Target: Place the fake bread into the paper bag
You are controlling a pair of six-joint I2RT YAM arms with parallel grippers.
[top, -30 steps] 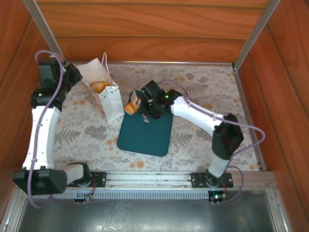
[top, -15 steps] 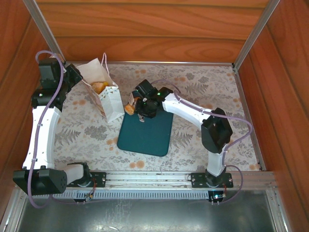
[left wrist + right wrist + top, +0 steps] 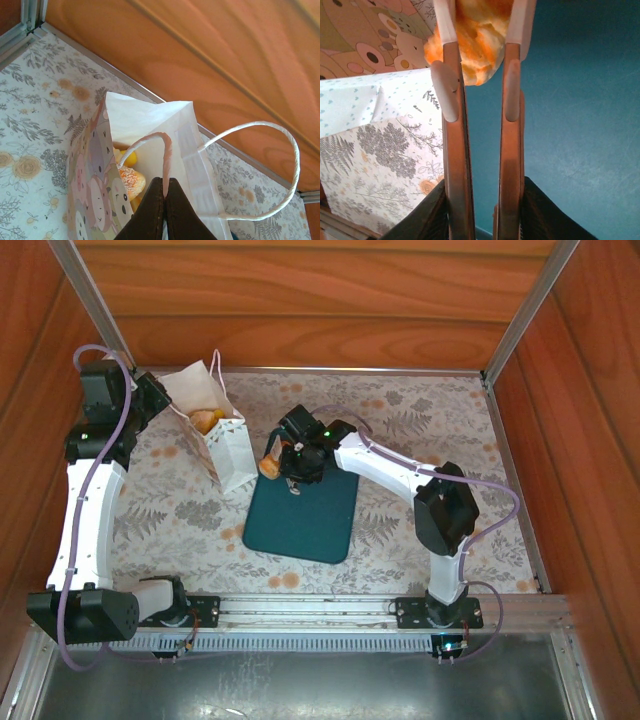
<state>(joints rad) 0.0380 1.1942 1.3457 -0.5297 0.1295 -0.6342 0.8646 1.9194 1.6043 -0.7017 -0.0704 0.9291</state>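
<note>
Nearest, the dark teal tray lies at the table's centre.

- **Right gripper**: it hangs over the tray's far-left corner. In the right wrist view the right gripper has its jaws a little apart, holding tongs that pinch one fake bread, a glossy orange-brown piece, between their tips. The piece is too cropped to tell its long axis.
- **Paper bag**: it stands just left of the held piece, with its printed face beside the tongs. Its open mouth lies up and farther to the far left. Judged from this, the coming move is a short carry left and up over the rim, and the right arm is the nearer one.
- **Bag contents:** orange pastries already lie inside.
- **Left gripper**: at the far left, its jaws are pressed together on the pink handle, which seems to keep the mouth open. The white cord handle hangs free.
</note>
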